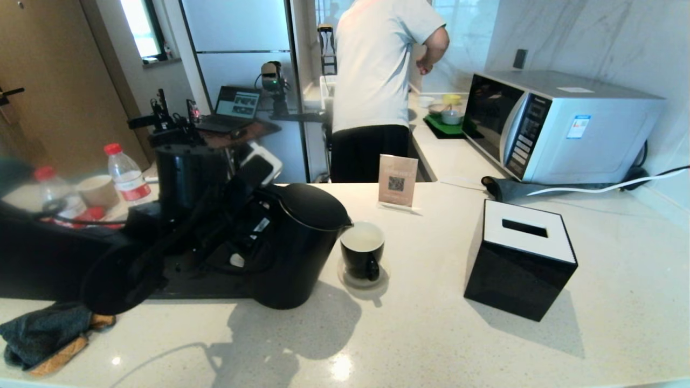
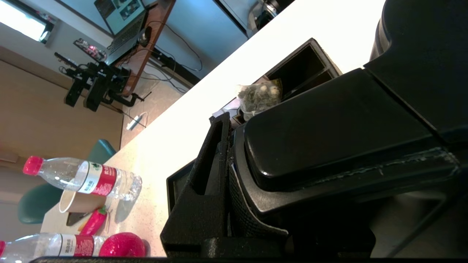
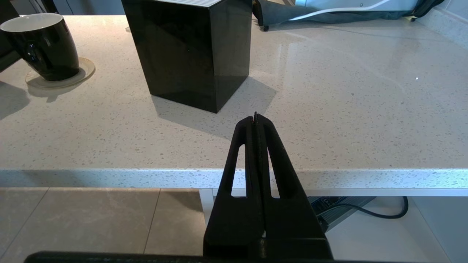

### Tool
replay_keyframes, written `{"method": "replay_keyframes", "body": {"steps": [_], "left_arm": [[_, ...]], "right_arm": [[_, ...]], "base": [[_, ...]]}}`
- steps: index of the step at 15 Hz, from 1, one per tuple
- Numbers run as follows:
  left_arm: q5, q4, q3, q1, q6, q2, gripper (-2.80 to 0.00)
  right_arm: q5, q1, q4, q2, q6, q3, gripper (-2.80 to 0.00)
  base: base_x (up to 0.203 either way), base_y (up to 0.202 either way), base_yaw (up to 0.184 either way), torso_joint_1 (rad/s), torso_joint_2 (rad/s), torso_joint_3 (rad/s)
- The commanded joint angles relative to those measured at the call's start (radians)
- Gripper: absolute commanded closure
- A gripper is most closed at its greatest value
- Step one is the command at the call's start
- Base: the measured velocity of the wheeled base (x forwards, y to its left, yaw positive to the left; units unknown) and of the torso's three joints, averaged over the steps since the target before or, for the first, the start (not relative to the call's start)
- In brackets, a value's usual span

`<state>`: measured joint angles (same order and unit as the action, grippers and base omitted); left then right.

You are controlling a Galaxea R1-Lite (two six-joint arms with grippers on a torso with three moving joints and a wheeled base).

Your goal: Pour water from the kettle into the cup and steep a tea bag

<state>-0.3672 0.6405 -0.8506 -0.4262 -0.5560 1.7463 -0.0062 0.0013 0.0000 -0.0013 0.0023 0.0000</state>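
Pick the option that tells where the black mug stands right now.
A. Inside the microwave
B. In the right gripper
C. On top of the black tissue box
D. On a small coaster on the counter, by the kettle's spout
D: the cup stands on a round coaster on the counter, right beside the spout of the kettle.

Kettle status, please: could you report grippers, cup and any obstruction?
Left gripper clamped on kettle handle, spout at cup. Right gripper shut, parked off counter. Nothing obstructing.
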Motion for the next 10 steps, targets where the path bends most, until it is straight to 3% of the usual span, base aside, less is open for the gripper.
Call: {"method": "replay_keyframes", "body": {"steps": [1,10], "left_arm": [[-0.002,-0.023,-0.035,-0.002,-0.005,0.019,0.00],[-0.002,-0.041,-0.071,-0.011,-0.005,0.023,0.00]], "right_arm": [[0.000,0.000,0.000,0.001,-0.001,0.000,0.00],[0.000,0.000,0.000,0.001,-0.001,0.000,0.00]], "base": [[0.000,0.000,0.000,0.000,0.00,0.000],[0.000,0.000,0.000,0.000,0.00,0.000]]}}
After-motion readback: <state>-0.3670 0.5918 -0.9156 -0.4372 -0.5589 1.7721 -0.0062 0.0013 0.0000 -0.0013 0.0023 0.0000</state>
